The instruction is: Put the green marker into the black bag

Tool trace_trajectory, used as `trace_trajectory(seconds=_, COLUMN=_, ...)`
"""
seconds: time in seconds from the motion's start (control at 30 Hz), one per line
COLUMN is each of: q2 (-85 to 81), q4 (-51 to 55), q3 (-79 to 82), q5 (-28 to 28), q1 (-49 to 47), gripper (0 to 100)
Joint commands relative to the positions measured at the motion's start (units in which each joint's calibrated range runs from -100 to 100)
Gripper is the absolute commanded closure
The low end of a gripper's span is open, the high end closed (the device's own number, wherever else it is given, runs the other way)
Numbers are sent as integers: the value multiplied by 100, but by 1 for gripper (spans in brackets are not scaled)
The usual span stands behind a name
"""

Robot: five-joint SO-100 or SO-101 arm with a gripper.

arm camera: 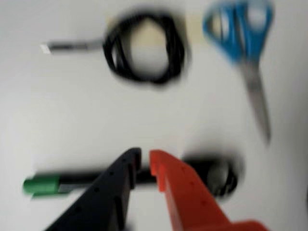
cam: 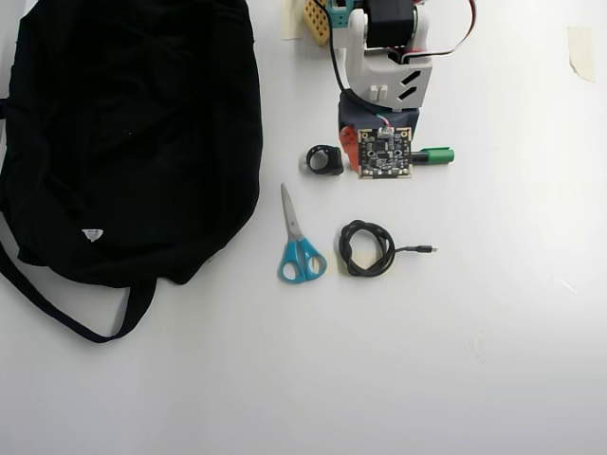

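Observation:
The green marker (arm camera: 72,184) lies flat on the white table, its green cap at the left in the wrist view. My gripper (arm camera: 145,161) hangs over its black barrel. The black finger (arm camera: 113,192) and the orange finger (arm camera: 185,192) stand close together, with the barrel showing behind them; I cannot tell whether they touch it. In the overhead view only one green end of the marker (cam: 436,154) sticks out to the right of the wrist's circuit board. The black bag (cam: 133,133) lies at the far left, well apart from the gripper.
Blue-handled scissors (cam: 299,251) and a coiled black cable (cam: 367,248) lie in front of the arm. A small round black thing (cam: 325,159) sits just left of the gripper. The bag's strap (cam: 57,308) trails across the table.

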Motion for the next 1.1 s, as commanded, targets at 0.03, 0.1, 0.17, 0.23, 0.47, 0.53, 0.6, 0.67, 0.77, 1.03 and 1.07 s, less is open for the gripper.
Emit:
trace_trajectory(seconds=0.03, q2=-145, q4=811, q3=-182, q5=-561, q1=-38, gripper=98)
trace_trajectory(seconds=0.1, q2=-137, q4=914, q3=-182, q5=-598, q1=-113, gripper=98)
trace_trajectory(seconds=0.17, q2=-137, q4=983, q3=-182, q5=-593, q1=-218, gripper=97)
trace_trajectory(seconds=0.23, q2=-153, q4=1060, q3=-173, q5=-582, q1=-300, gripper=97)
trace_trajectory(seconds=0.47, q2=-153, q4=1215, q3=-173, q5=-535, q1=-457, gripper=97)
trace_trajectory(seconds=0.53, q2=-153, q4=1215, q3=-173, q5=-498, q1=-457, gripper=97)
trace_trajectory(seconds=0.6, q2=-153, q4=1215, q3=-173, q5=-493, q1=-457, gripper=97)
trace_trajectory(seconds=0.67, q2=-153, q4=1215, q3=-182, q5=-483, q1=-457, gripper=97)
trace_trajectory(seconds=0.77, q2=-153, q4=1215, q3=-182, q5=-467, q1=-464, gripper=97)
trace_trajectory(seconds=1.03, q2=-70, q4=1198, q3=-191, q5=-477, q1=-681, gripper=97)
trace_trajectory(seconds=1.07, q2=-62, q4=1198, q3=-182, q5=-504, q1=-734, gripper=97)
